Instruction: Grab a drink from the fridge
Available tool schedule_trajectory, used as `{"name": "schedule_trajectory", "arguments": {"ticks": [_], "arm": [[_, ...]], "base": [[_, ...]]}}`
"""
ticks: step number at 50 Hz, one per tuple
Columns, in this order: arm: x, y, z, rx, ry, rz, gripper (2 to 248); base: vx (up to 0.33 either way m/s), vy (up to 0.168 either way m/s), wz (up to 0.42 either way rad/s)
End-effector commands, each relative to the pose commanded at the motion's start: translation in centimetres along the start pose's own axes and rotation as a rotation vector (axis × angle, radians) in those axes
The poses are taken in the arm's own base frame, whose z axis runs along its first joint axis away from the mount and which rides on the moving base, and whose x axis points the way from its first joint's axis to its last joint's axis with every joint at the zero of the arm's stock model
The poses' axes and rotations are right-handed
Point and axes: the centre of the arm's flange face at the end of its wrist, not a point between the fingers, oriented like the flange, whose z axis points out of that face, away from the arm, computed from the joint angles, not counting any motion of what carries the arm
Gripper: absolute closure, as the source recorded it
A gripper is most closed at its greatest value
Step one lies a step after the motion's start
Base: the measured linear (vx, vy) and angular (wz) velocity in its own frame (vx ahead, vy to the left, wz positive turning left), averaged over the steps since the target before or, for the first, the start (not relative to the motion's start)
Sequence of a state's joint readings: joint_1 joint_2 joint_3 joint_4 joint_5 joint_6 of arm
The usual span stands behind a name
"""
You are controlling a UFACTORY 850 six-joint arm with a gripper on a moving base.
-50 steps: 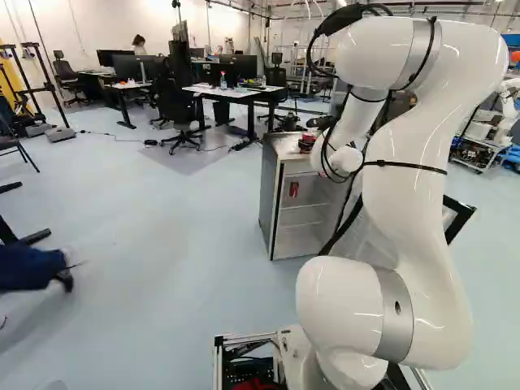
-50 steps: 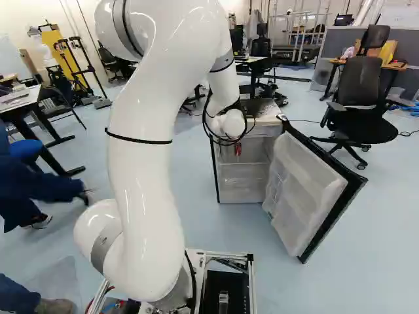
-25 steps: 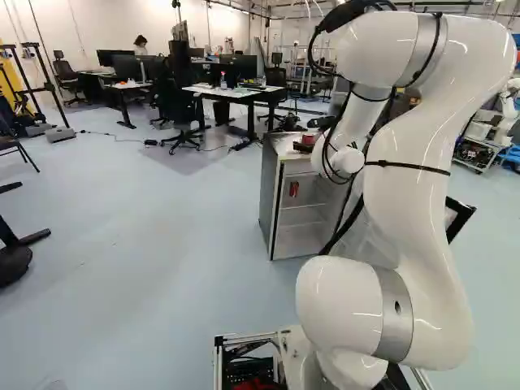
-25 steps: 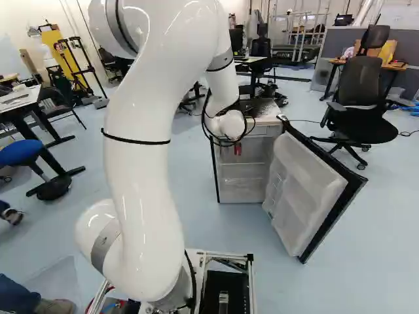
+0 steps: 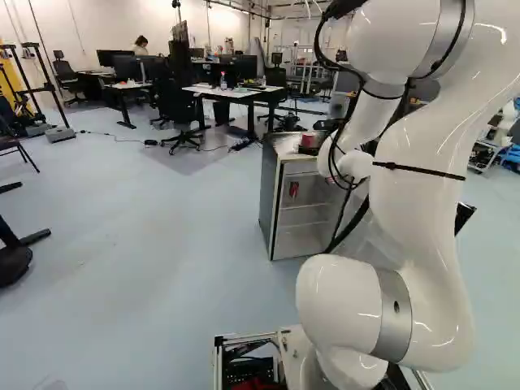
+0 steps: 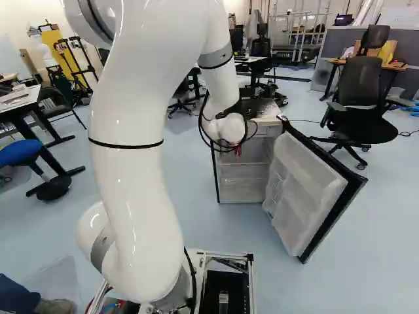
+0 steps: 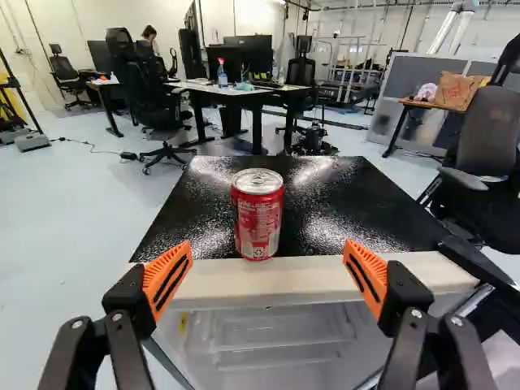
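Observation:
My gripper (image 5: 307, 150) is mostly hidden by the wrist in the left base view; a dark bit shows by the fridge top. In the wrist view the gripper (image 7: 270, 266) stands wide open, nothing between its orange pads. Ahead of it, a red drink can (image 7: 257, 214) stands upright on the black top of the fridge (image 7: 325, 272), near the pale front edge, apart from both fingers. Below that edge the fridge stands open, its white door (image 6: 304, 190) swung out to the right. A red item (image 5: 293, 189) shows inside on an upper level.
An office chair (image 6: 359, 104) stands beyond the door in the right base view. Desks (image 5: 231, 93) with monitors and chairs are behind the fridge. A blue stool (image 6: 19, 152) is at the left of the right base view. Another robot (image 5: 505, 122) stands at the far right of the left base view.
My arm has drawn back: its upper joints have shifted right in the left base view and left in the right base view. More of the red can on the fridge shows. The base has not moved.

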State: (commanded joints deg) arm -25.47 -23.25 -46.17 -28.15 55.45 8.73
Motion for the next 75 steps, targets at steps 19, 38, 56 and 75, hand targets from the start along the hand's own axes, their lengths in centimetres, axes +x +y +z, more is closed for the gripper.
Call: {"name": "schedule_trajectory", "arguments": {"ticks": [19, 38, 56, 75], "arm": [[1.0, 2.1, -3.0, -0.058, 0.017, 0.005, 3], [2.2, 4.9, -5.0, -0.129, 0.003, 0.004, 3], [3.1, 7.7, -6.8, -0.200, -0.034, 0.006, 3], [4.0, 10.6, -8.3, -0.272, -0.077, 0.009, 3]], "base": [[0.000, 0.000, 0.000], [0.000, 0.000, 0.000], [0.000, 0.000, 0.000], [0.000, 0.000, 0.000]]}}
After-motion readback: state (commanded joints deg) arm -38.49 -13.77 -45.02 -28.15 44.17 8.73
